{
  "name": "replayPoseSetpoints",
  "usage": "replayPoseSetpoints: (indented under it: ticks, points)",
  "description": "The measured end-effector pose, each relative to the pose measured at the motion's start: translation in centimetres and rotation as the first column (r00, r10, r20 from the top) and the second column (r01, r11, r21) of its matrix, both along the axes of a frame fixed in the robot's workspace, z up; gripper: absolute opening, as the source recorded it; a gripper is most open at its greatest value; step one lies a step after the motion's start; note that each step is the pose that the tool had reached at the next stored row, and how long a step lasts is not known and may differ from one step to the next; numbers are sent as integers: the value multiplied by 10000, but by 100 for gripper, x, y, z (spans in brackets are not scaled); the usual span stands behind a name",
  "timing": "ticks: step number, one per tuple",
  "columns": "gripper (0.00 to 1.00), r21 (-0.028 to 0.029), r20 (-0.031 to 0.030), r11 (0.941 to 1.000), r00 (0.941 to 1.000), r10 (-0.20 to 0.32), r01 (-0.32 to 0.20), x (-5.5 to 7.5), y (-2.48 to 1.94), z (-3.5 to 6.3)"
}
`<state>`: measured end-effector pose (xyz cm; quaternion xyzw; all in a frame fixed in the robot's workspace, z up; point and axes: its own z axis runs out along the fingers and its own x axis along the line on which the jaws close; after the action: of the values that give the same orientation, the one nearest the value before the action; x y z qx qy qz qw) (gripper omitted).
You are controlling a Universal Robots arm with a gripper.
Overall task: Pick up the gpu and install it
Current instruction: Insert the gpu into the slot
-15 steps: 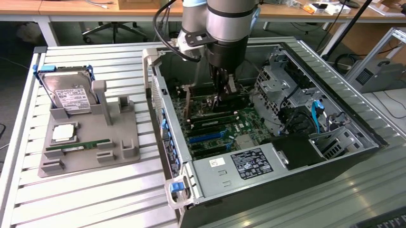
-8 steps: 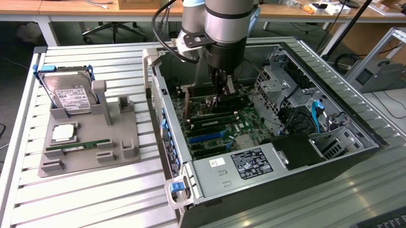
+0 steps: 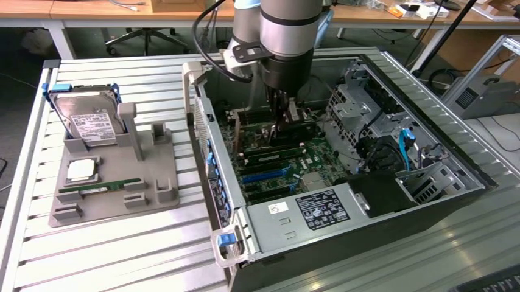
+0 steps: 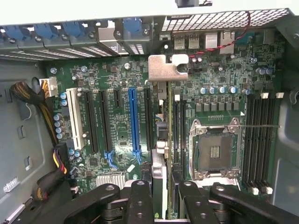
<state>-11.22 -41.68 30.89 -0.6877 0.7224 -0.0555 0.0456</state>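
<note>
The end effector (image 4: 163,187) clamps the gpu (image 4: 164,68) edge-on, seemingly just beside the blue slot (image 4: 133,121), clear of case walls (image 4: 18,140).

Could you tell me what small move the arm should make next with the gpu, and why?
Probably ease a little toward the case's rear wall, slowly, to line up the bracket before going down. The gripper is shut on the gpu, held edge-on over the motherboard, next to the black slot beside the blue slot, with its metal bracket close to the case's rear wall. Whether the card's edge has met a slot I cannot tell.
</note>
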Motion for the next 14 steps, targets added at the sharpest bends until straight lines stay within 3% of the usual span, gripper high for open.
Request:
replayPoseSetpoints:
  ticks: [14]
  points:
    - [27,1,1,10000,10000,-1,1,-84,-3,-23]
